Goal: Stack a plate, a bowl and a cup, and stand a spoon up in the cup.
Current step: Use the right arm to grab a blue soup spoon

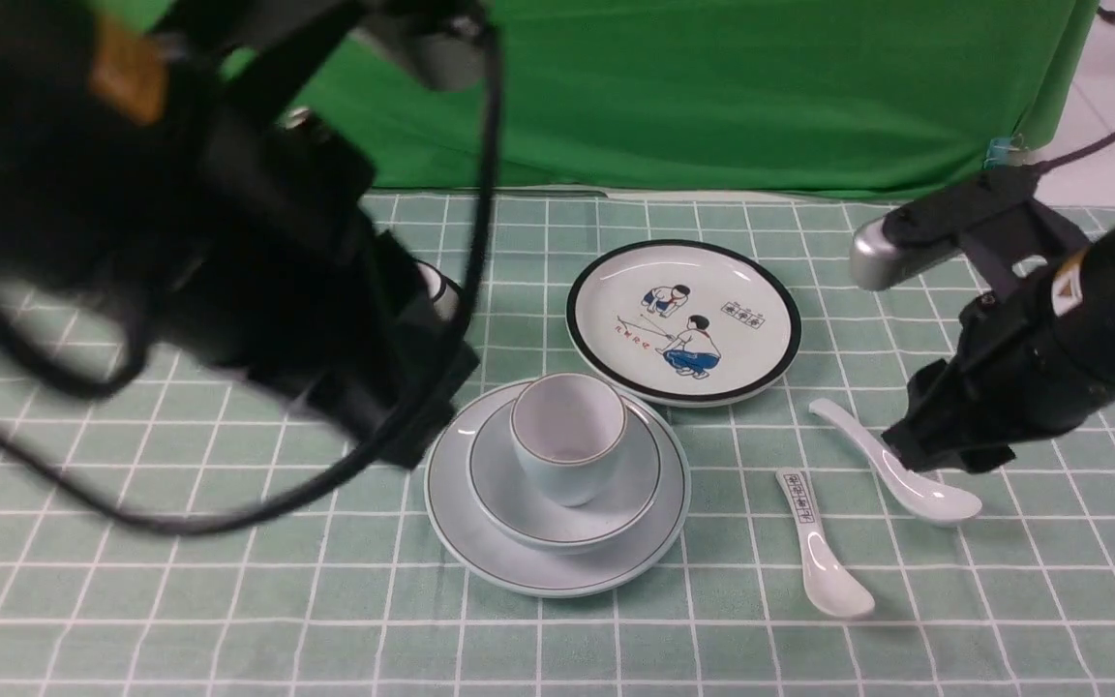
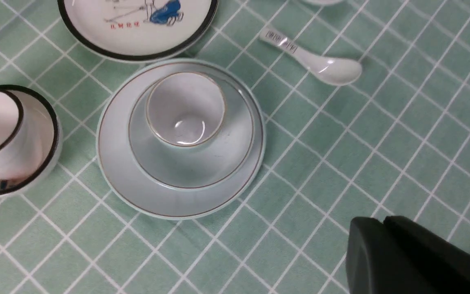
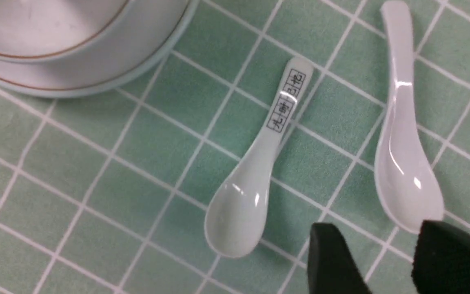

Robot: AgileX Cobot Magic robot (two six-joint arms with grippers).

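At R wrist cam only, right pincer [image 3: 377, 237] gapes by spoon [image 3: 402, 163]; left pincer [image 2: 382, 232] clenched.

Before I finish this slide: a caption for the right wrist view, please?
Open right gripper poised at the spoon's bowl; printed spoon lies alongside, apart.

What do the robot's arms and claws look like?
The left arm and right arm are matte black, each with an orange label. Black cables loop off the left; a silver-grey cylinder sits on the right. The right claw has blunt black fingers.
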